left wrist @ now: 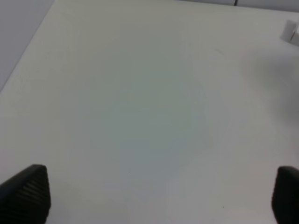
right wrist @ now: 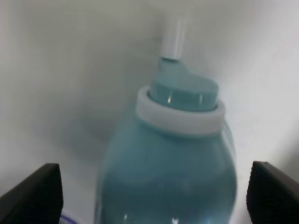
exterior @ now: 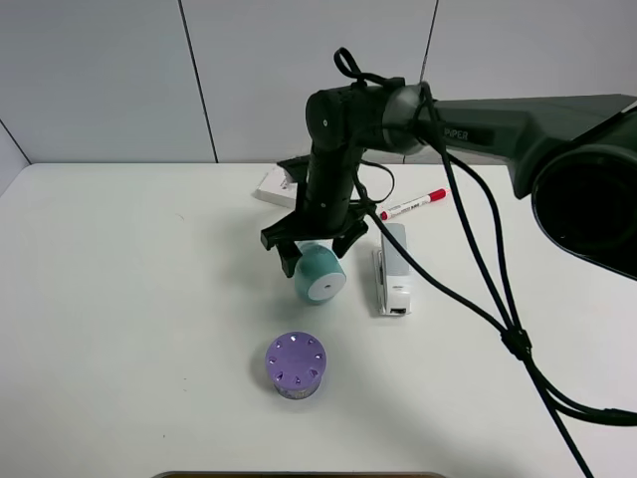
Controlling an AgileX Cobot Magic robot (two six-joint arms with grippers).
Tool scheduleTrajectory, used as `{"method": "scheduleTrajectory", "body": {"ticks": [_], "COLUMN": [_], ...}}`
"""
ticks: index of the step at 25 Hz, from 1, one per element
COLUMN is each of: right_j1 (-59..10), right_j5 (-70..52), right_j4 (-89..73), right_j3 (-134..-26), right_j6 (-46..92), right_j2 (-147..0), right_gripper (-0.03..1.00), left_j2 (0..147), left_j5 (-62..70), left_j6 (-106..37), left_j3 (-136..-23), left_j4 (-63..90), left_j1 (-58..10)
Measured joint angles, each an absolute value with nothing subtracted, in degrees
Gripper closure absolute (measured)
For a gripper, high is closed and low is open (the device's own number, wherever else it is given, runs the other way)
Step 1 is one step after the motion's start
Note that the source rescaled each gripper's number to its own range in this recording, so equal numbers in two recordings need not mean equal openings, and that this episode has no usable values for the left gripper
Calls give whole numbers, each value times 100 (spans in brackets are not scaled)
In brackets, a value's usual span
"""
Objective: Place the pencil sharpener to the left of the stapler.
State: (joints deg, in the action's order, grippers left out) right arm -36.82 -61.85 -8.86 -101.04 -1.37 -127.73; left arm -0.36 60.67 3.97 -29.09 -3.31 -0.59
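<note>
Though blurred, egg-shaped pencil sharpener (right wrist: 168, 177), seemingly plastic

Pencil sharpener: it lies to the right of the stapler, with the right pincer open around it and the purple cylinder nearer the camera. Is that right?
Not quite. The pencil sharpener lies to the left of the stapler, not the right, as the exterior high view shows. The rest stands: the right pincer is open around it, and the purple cylinder sits nearer the camera.

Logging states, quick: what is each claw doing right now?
Left claw: open, empty.
Right claw: open around the pencil sharpener, not gripping it.
</note>
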Motion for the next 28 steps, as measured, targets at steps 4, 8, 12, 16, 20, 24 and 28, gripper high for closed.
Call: {"method": "scheduleTrajectory", "body": {"ticks": [4, 8, 12, 16, 20, 24, 28], "right_j1": [-3682, -3682, -3682, -3682, -3682, -3682, -3692], "right_j5": [-6714, -6922, -6956, -6968, -6973, -6970, -6975], "right_j4": [-855, -807, -782, -518, -341, -253, 63], "right_j3": [-10641, -11218, -11304, -11304, -11304, -11097, -10062], "right_j6": [-137, -137, -137, -137, -142, -147, -164], "right_j2": [-12699, -12666, -12337, -11787, -11155, -10468, -9556], "right_gripper": [38, 38, 38, 38, 38, 38, 38], "left_j2": [-36, -36, -36, -36, -36, -36, -36], "left_j5": [6067, 6067, 6067, 6067, 6067, 6067, 6067], "left_j6": [397, 397, 397, 397, 397, 397, 397], "left_j3": [-2909, -2909, -2909, -2909, -2909, -2909, -2909], "left_j4": [-331, -331, -331, -331, -331, -331, -331], "left_j1": [-59, -59, -59, -59, -59, -59, -59]}}
